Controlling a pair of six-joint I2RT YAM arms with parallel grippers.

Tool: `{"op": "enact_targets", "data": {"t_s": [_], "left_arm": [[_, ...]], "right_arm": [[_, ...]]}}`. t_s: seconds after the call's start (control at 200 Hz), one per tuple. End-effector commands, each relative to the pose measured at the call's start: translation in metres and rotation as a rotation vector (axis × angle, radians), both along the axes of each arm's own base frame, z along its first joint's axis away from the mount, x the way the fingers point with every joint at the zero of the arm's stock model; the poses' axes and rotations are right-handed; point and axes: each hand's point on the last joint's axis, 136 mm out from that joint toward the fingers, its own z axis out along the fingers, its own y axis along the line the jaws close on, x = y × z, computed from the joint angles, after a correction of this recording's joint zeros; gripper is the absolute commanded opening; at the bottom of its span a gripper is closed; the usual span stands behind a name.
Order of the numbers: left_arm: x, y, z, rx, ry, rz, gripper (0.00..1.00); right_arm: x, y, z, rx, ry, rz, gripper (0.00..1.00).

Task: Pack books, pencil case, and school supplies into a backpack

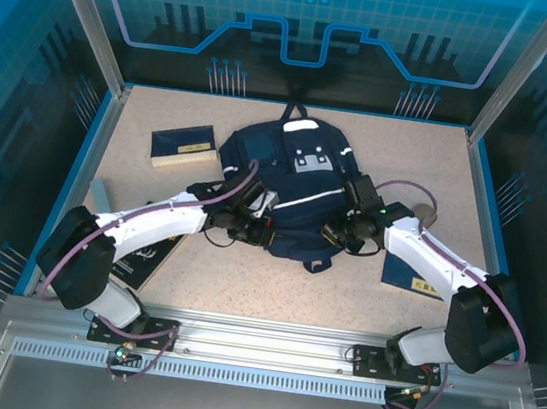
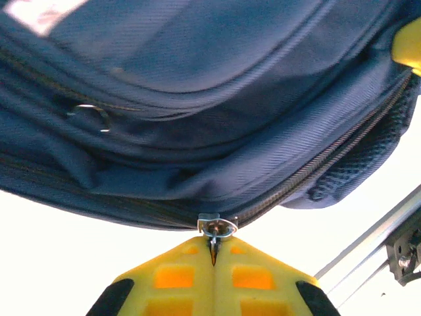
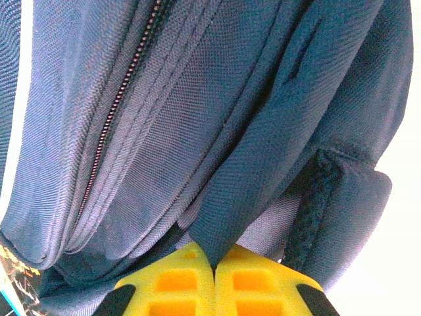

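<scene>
Showed white shells along the left arm [image 1: 166, 216] and right arm [image 1: 421, 247], with bulky black joint housings. Carried 2 purple-grey cables [image 1: 409, 185] looping along the links. Ended in yellow fingers [image 2: 174, 280] with orange square recesses and black corners.

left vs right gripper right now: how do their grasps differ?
The left gripper pinches the metal zipper pull; the right gripper pinches a fold of fabric. The left gripper is at the backpack's left side, the right gripper at its right side. Shared: both are shut, both hold the backpack.
</scene>
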Motion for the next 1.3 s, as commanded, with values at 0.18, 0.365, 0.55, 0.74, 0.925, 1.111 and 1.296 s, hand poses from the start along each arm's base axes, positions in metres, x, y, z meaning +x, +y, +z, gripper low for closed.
{"op": "enact_targets", "data": {"t_s": [0.18,0.365,0.55,0.74,0.925,1.111,1.296], "left_arm": [[0.024,0.049,-0.009,0.153,-0.062,0.108,0.00],[0.050,0.076,-0.008,0.194,-0.115,0.161,0.00],[0.083,0.097,-0.015,0.191,-0.166,0.220,0.00],[0.122,0.123,-0.022,0.182,-0.169,0.340,0.00],[0.146,0.124,-0.017,0.192,-0.160,0.337,0.08],[0.149,0.142,0.001,0.177,-0.144,0.428,0.38],[0.124,0.181,0.009,0.171,-0.099,0.602,0.63]], "right_arm": [[0.002,-0.044,0.003,-0.155,-0.047,-0.084,0.00],[0.000,-0.055,0.007,-0.177,-0.060,-0.098,0.00],[0.004,-0.046,0.006,-0.145,-0.070,-0.064,0.00],[0.014,-0.020,-0.001,-0.087,-0.053,0.029,0.00],[0.026,0.021,-0.005,0.080,-0.073,0.131,0.07],[0.038,0.070,0.001,0.210,-0.097,0.269,0.19],[0.059,0.102,-0.004,0.238,-0.102,0.329,0.20]]}}
